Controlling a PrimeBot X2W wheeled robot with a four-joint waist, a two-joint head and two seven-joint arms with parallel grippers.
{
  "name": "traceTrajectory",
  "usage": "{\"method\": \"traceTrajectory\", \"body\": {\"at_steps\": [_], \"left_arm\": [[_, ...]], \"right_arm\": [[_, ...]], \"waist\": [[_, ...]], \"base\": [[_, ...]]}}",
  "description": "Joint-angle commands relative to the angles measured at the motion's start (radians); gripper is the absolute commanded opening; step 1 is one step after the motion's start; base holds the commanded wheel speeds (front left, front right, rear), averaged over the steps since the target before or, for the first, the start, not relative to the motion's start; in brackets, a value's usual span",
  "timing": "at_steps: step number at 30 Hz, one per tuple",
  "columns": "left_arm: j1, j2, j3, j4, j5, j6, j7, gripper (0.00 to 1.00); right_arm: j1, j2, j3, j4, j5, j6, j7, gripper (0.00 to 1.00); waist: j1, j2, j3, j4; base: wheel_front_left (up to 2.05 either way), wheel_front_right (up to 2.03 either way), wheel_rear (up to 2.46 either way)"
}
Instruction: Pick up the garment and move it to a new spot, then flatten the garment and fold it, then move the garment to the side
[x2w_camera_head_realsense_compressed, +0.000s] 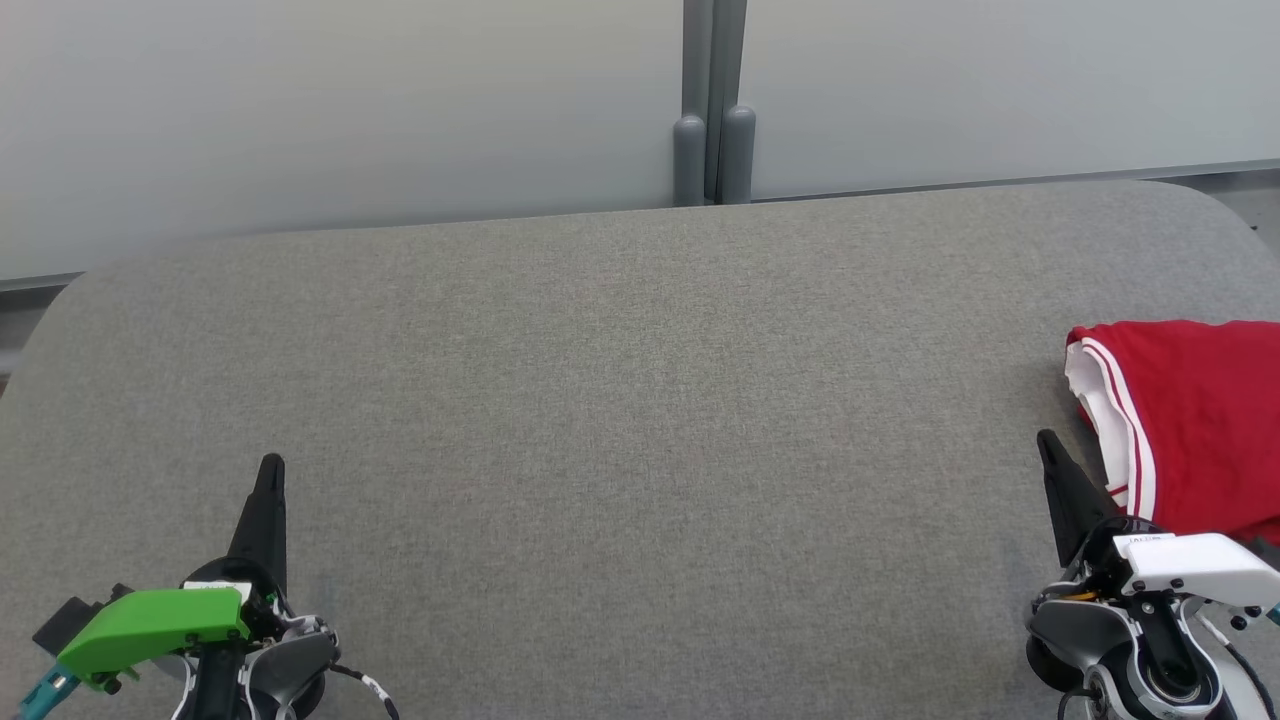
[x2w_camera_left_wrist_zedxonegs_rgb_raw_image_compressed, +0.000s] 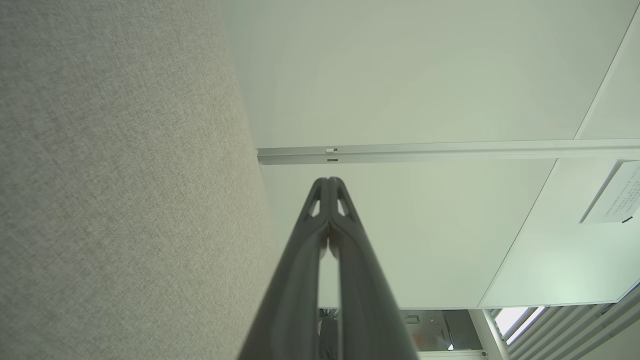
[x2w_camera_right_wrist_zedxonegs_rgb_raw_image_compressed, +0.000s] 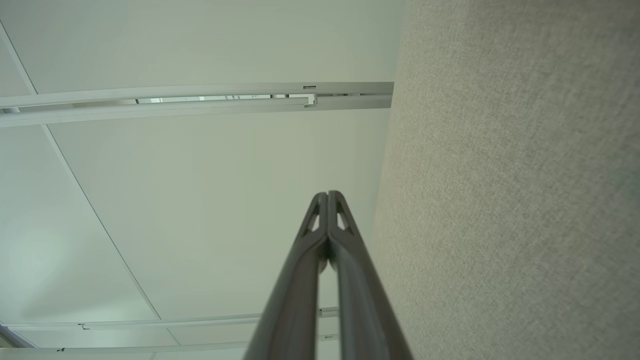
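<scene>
Pointing up from the near edge, closest to the head camera: left end effector (x2w_camera_head_realsense_compressed: 270, 468) under a green housing (x2w_camera_head_realsense_compressed: 150, 625), pressing its two dark fingers flat together and gripping nothing. Doing likewise well apart from it, at the opposite corner: right end effector (x2w_camera_head_realsense_compressed: 1045, 440) under a white housing (x2w_camera_head_realsense_compressed: 1200, 562), fingers meeting along their length, clamping no cloth.

Lying just beside the right end effector, off to its outer right and slightly ahead of the fingertips: the red garment (x2w_camera_head_realsense_compressed: 1200, 420), folded over on itself, showing white trim with thin red stripes along the edge facing the fingers. Running off the picture's side, so hiding its full outline. Passing behind the white housing at its near corner; not possible to tell whether cloth and end effector are touching there. Lying well apart from the left end effector, far off to that one's right.

Stretching ahead of both end effectors and between them: the bench (x2w_camera_head_realsense_compressed: 620, 400), covered in grey woven fabric, rounding off at its far corners. Standing beyond the bench's far edge, ahead of the fingertips: pale wall panels (x2w_camera_head_realsense_compressed: 300, 100) meeting at a grey post (x2w_camera_head_realsense_compressed: 712, 110).

Looking along the left end effector (x2w_camera_left_wrist_zedxonegs_rgb_raw_image_compressed: 330, 182) from its wrist: fingertips touching, bench fabric passing on one side, pale panels on the other. Looking along the right end effector (x2w_camera_right_wrist_zedxonegs_rgb_raw_image_compressed: 328, 196): fingers likewise closed tip to tip, bench fabric running alongside.
</scene>
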Motion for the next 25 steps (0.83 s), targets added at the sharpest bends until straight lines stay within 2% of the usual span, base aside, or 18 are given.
{"method": "traceTrajectory", "body": {"at_steps": [1, 25], "left_arm": [[-0.012, 0.0, 0.004, -0.004, 0.0, -0.004, 0.001, 0.0], [-0.012, 0.0, 0.004, -0.004, 0.0, -0.004, 0.001, 0.0]], "right_arm": [[-0.006, -0.005, -0.001, -0.004, 0.006, 0.0, 0.003, 0.0], [-0.006, -0.005, 0.0, -0.004, 0.006, 0.0, 0.003, 0.0]], "waist": [[0.0, 0.0023, 0.0, 0.0], [0.0, 0.0023, 0.0, 0.0]], "base": [[0.0, 0.0, 0.0], [0.0, 0.0, 0.0]]}}
